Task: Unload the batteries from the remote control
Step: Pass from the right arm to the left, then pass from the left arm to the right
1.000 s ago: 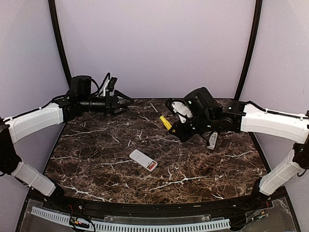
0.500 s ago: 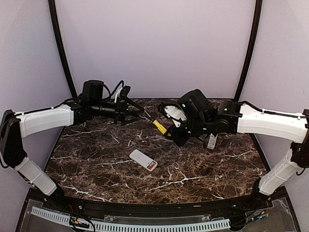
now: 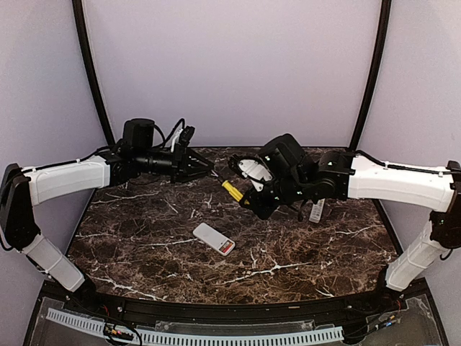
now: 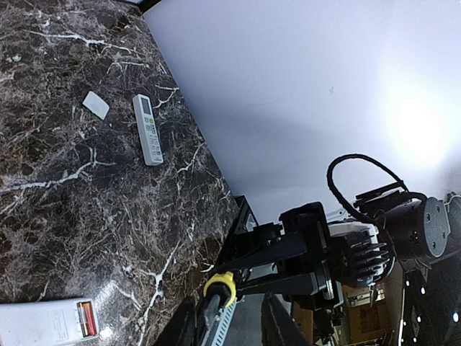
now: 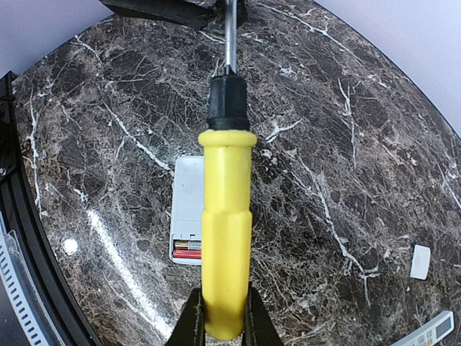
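Over the marble table (image 3: 144, 238), right end effector (image 5: 222, 318) clamps the screwdriver (image 5: 225, 231) handle; left end effector (image 4: 230, 328), part-open, straddles its shaft.

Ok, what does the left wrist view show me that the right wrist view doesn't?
Only the left wrist: the right gripper seen from outside, and the slim white second remote in full, display end included. The right wrist catches just its end.

Only the right wrist: the whole yellow handle of the screwdriver, clamped in that gripper.

Both: the open white remote control with red batteries in its bay, a small flat white cover, the dark marble table, and at least part of the screwdriver.
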`<state>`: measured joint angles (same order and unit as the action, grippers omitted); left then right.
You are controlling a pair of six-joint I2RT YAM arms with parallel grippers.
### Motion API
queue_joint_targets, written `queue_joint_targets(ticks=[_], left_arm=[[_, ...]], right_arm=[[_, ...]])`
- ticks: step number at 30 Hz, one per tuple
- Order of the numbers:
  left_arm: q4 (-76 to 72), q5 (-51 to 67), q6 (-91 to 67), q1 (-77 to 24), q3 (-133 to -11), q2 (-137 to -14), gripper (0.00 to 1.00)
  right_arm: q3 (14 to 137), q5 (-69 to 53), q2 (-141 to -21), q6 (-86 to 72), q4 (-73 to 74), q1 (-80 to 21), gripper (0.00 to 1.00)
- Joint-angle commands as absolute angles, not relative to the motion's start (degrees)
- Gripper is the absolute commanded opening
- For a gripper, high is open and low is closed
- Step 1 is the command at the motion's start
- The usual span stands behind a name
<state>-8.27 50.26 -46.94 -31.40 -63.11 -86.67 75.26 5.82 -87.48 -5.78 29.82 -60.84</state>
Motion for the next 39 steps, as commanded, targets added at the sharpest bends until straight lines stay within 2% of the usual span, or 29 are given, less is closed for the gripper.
queue_joint_targets(ticks=[1,3,10,14,17,18,21,22,24,25,33,39], left_arm=[[-7.9,50.5,-46.2,-31.6,-64.7,-86.1,0.28],[-7.8,50.4,-46.1,-31.6,-64.7,-86.2,0.23],[-7.4,50.3,-46.2,-31.6,-64.8,-86.3,0.15],[-6.9,50.0,-46.0,-31.6,-64.8,-86.2,0.00],[-6.7,49.6,-46.0,-31.6,-64.7,-85.9,0.00],[-6.6,49.0,-46.0,-31.6,-64.6,-85.6,0.00],[-6.6,46.2,-45.6,-31.6,-64.3,-84.5,0.00],[-7.0,45.4,-45.5,-31.4,-64.3,-83.8,0.00],[-8.9,43.0,-46.1,-31.2,-63.8,-82.2,0.00],[-11.2,41.5,-46.7,-31.0,-63.0,-81.0,0.00],[-36.1,37.1,-57.2,-27.5,-51.8,-74.3,0.00],[-44.2,40.9,-57.7,-27.4,-48.7,-72.1,0.00]], right_arm=[[77.1,5.9,-88.0,-4.8,28.3,-61.6,0.00],[77.2,6.0,-88.0,-4.6,28.3,-61.9,0.00],[77.2,6.7,-88.6,-4.1,28.4,-62.3,0.00],[77.2,7.2,-88.7,-4.1,28.2,-62.3,0.00],[76.6,7.9,-88.1,-4.7,27.2,-62.4,0.00],[76.2,8.3,-87.8,-5.3,26.4,-62.4,0.03],[74.3,8.7,-86.1,-7.6,23.1,-62.1,0.51],[73.3,8.6,-85.4,-8.9,21.3,-61.8,0.63],[71.7,7.4,-84.3,-13.0,18.0,-60.7,0.82],[70.9,6.3,-83.8,-15.1,16.1,-59.9,0.88],[60.1,-12.4,-81.2,-38.2,-15.8,-52.4,0.91],[61.1,-22.7,-84.1,-44.0,-26.5,-50.8,0.89]])
